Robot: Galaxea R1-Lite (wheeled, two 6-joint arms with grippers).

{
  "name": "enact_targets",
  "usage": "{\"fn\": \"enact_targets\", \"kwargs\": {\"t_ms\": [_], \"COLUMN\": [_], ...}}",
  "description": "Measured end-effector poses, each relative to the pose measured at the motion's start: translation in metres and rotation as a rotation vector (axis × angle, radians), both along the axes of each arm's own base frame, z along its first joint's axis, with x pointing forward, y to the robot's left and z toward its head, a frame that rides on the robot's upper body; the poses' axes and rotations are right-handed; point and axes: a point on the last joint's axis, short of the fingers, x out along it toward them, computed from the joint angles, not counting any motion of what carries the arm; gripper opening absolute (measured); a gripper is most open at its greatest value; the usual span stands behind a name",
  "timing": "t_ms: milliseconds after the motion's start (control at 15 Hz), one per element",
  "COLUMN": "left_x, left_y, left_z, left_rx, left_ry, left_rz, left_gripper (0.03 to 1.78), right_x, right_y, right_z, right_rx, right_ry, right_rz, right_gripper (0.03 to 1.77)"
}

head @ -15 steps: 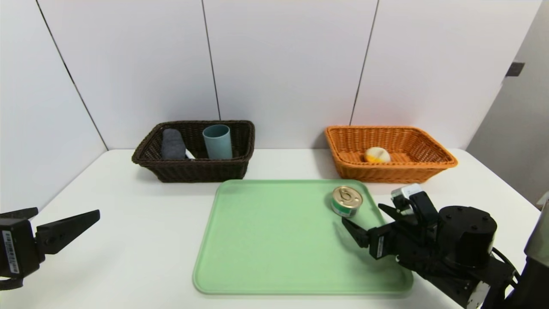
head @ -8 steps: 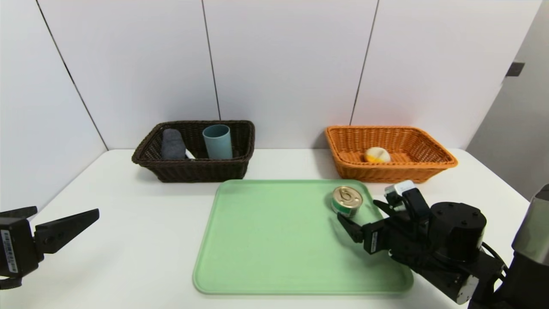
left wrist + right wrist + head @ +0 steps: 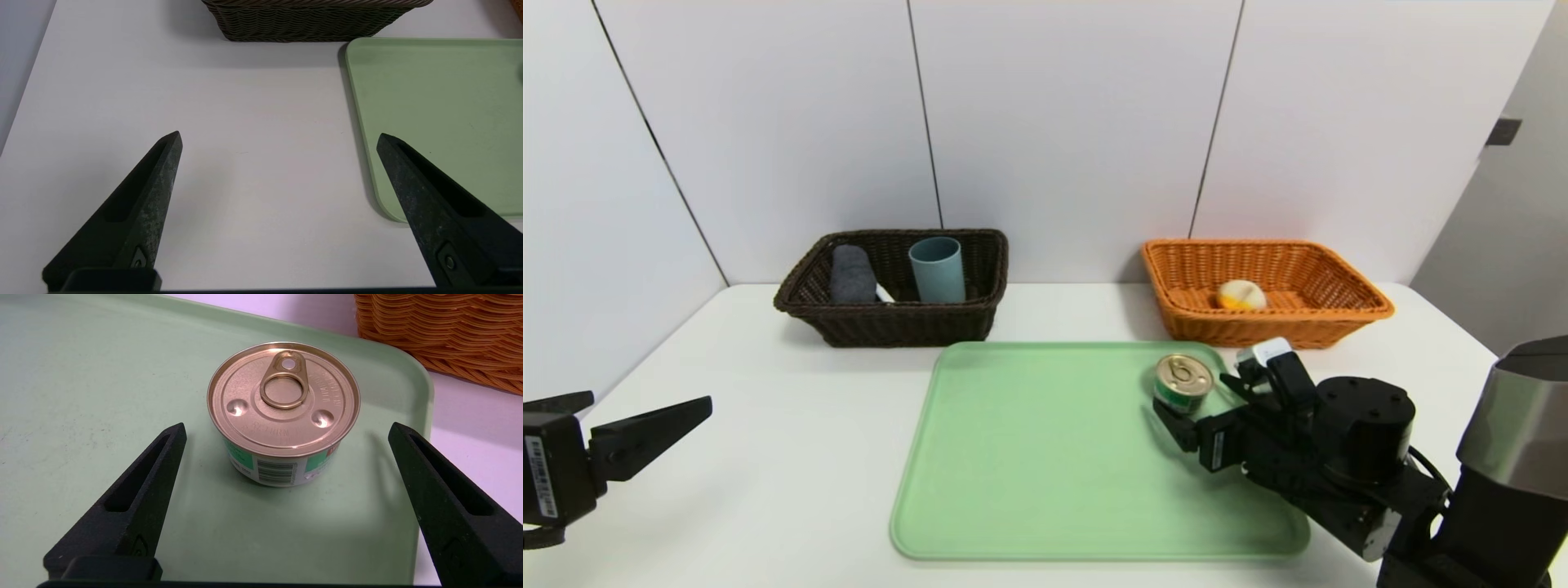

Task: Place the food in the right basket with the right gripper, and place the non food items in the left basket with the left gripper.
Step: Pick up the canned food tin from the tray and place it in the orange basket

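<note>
White surface carries the green tray. Right gripper, jaws wide apart, flanks the can; only its wrist view shows the barcode. Left gripper, also spread, hangs beside the tray.

Task items: can on tray, two baskets with contents.

The can stands upright on the far right area of the green tray; gold pull-tab lid up, green-and-white label with barcode on its side. My right gripper sits just beside it on the near right, fingers spread wide, not touching. The orange basket, far right on the table, holds one round yellow-white food item. The dark brown basket, far left, holds an upright teal cup and a rolled grey cloth to its left.
</note>
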Motion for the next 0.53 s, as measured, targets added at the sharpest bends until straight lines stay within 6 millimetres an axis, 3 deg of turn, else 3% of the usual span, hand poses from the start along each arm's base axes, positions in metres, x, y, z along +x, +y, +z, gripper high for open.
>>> {"fn": "enact_targets", "kwargs": {"t_ms": [533], "left_x": [0.0011], "left_y": [-0.0004], "left_z": [0.0026], "left_rx": [0.001], "left_ry": [-0.004], "left_rz": [-0.001], "left_gripper": [1.69], "right_x": [0.011], "right_y": [0.0017], "right_z": [-0.0083], "right_rx": [0.002], "right_ry": [0.007], "right_rz": [-0.011], "right_gripper": [1.71]}}
